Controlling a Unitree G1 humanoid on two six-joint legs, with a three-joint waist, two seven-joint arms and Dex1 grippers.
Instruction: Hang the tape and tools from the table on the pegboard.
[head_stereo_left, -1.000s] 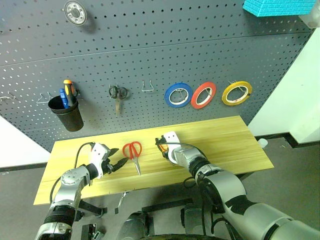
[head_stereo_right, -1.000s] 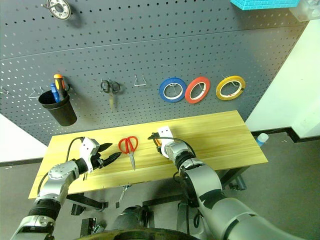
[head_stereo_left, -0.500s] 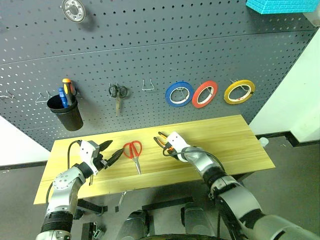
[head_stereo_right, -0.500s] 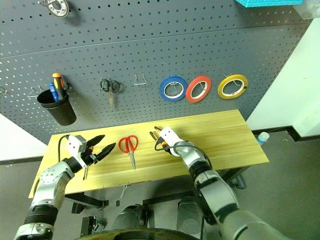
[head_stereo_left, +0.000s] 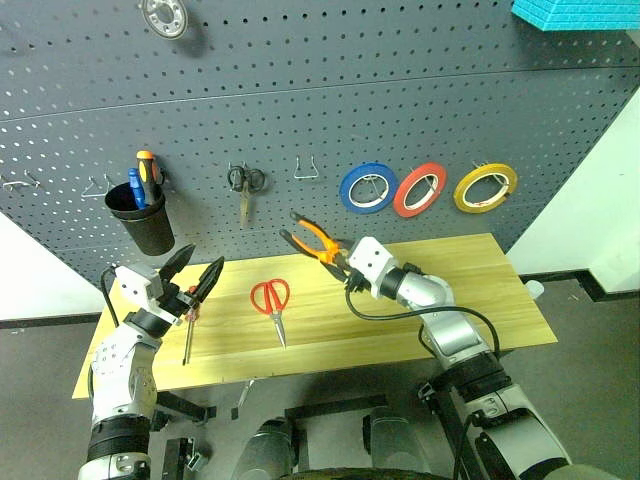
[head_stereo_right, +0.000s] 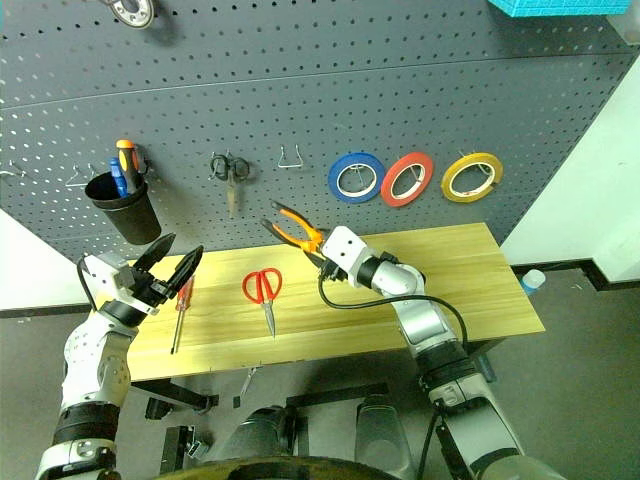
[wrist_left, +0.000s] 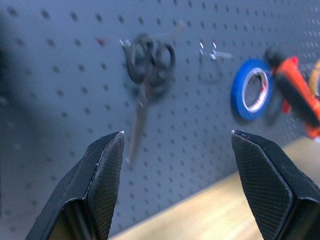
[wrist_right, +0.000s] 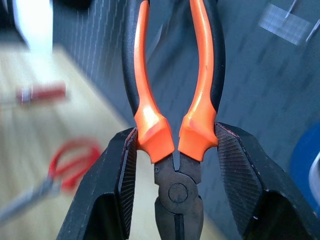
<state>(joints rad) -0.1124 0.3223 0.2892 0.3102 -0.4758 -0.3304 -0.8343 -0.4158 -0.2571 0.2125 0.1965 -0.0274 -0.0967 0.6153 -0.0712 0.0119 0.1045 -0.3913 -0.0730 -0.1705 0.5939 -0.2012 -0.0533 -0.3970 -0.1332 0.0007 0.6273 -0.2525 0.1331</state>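
My right gripper (head_stereo_left: 343, 262) is shut on the orange-and-black pliers (head_stereo_left: 314, 239), gripping them at the base of the handles (wrist_right: 172, 135). It holds them in the air above the table (head_stereo_left: 455, 290), handles pointing toward the pegboard (head_stereo_left: 400, 100). The red-handled scissors (head_stereo_left: 271, 300) lie on the table's middle. The red-handled screwdriver (head_stereo_left: 188, 322) lies at the left, just below my left gripper (head_stereo_left: 195, 270). That gripper is open and empty, raised above the tabletop. The yellow tape (head_stereo_left: 485, 187) hangs on a hook at the right of the pegboard.
A blue roll (head_stereo_left: 367, 189) and a red roll (head_stereo_left: 420, 189) hang beside the yellow one. Small dark scissors (head_stereo_left: 243, 185) hang left of a bare wire hook (head_stereo_left: 308, 170). A black cup (head_stereo_left: 145, 220) with screwdrivers hangs at the left, beside more bare hooks.
My right gripper has lifted the pliers off the table and rolled so their handles point up at the pegboard. My left gripper has risen and tilted upward, still open.
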